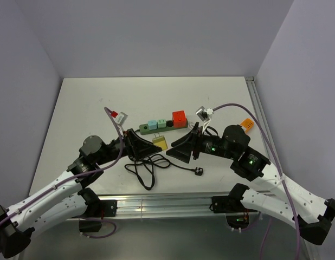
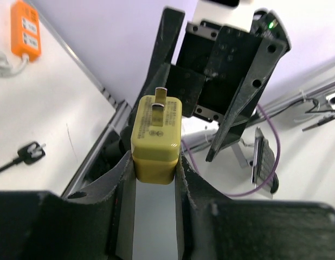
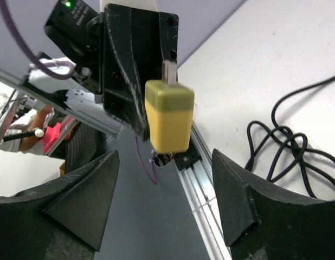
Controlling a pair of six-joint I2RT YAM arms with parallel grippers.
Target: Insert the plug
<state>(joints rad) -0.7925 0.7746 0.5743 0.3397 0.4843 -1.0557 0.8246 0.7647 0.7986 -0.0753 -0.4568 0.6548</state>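
Note:
The plug [image 1: 160, 143] is a yellow block with metal prongs, held in the air between my two grippers. My left gripper [image 1: 148, 145] is shut on it; in the left wrist view the plug [image 2: 156, 140] sits pinched between the fingers [image 2: 120, 179], prongs pointing up. My right gripper [image 1: 176, 147] faces it from the other side and is open. In the right wrist view the plug [image 3: 168, 116] hangs free between the spread fingers [image 3: 249, 195], touching neither. The green power strip [image 1: 163, 125] lies behind on the table, with teal adapters and a red one [image 1: 179, 118] plugged in.
A black cable [image 1: 150, 165] lies coiled just below the grippers, ending in a black round plug [image 1: 198, 171]. An orange adapter [image 1: 247, 124] sits at the right by the table's rail. A metal rail [image 1: 167, 205] runs along the near edge.

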